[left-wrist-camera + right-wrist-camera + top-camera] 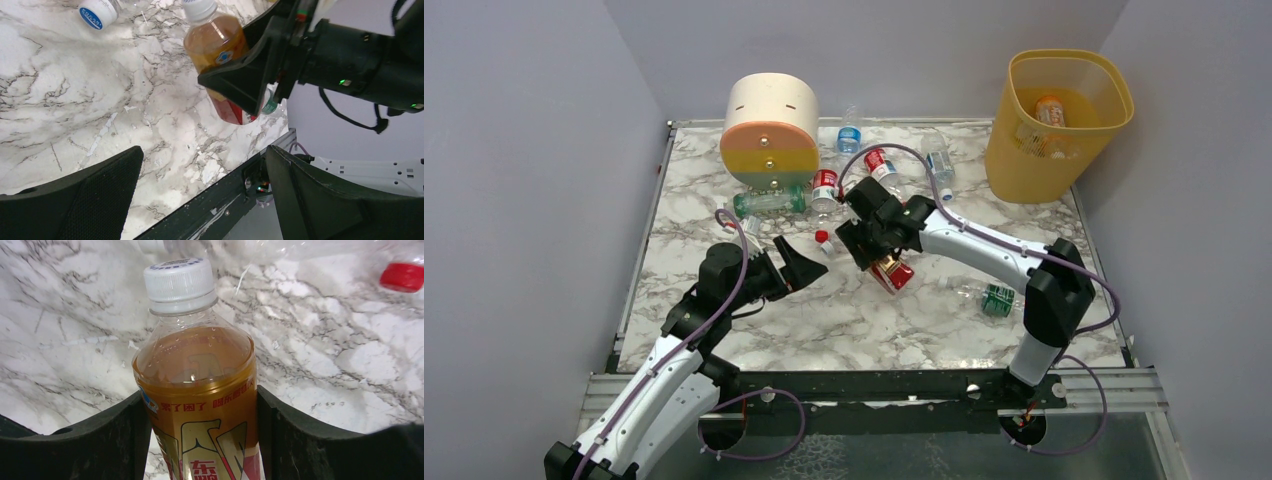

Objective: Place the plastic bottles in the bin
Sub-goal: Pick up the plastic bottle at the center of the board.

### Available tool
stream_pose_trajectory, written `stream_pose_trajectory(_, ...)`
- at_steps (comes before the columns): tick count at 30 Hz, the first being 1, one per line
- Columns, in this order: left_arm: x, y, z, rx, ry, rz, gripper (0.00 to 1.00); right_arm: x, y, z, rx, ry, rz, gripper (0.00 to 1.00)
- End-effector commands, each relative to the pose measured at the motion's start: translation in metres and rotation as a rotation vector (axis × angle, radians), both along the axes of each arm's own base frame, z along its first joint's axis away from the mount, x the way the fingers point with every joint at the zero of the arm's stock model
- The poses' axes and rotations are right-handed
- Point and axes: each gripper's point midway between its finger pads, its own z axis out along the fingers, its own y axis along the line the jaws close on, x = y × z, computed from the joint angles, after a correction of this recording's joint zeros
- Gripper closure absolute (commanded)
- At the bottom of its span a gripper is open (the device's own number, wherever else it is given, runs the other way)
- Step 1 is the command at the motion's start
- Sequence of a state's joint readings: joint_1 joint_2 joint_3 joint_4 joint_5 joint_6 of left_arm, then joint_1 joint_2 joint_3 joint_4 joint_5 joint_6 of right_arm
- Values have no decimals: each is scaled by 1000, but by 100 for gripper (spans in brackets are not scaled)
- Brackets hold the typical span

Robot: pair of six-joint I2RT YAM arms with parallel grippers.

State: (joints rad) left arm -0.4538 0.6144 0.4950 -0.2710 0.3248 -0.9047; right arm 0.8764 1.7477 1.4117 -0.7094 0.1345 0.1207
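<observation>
Well left of the bin (1024, 165), the left gripper (806, 262) gapes wide and empty. Nearer the bin, the right gripper (877, 262) pinches the amber tea bottle (896, 274) across its labelled body. The bottle is nearly full, so likely heavy, firm-walled and slick; mid-body looks the surest hold.

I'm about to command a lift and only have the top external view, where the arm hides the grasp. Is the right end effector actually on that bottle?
Observer: Yes. In the right wrist view the right end effector has both fingers against the sides of the amber bottle.
Operator: Is it capped?
Observer: Yes, a white cap sits on its neck.
Operator: Is the left end effector holding anything?
Observer: No. Its wrist view shows the left end effector open and empty, with the marble table below it.
</observation>
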Motion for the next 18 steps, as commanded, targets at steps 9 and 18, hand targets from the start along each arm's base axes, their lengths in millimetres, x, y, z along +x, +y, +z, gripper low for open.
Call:
stream_pose_trajectory(9,-1,-4,0,-4,-17,-25,1,60,-12,111,115,-227,-149,40)
stream_pose_trajectory(18,0,-6,-2,-6,-17,-37,1,144,-83,205,255,-409,-358,40)
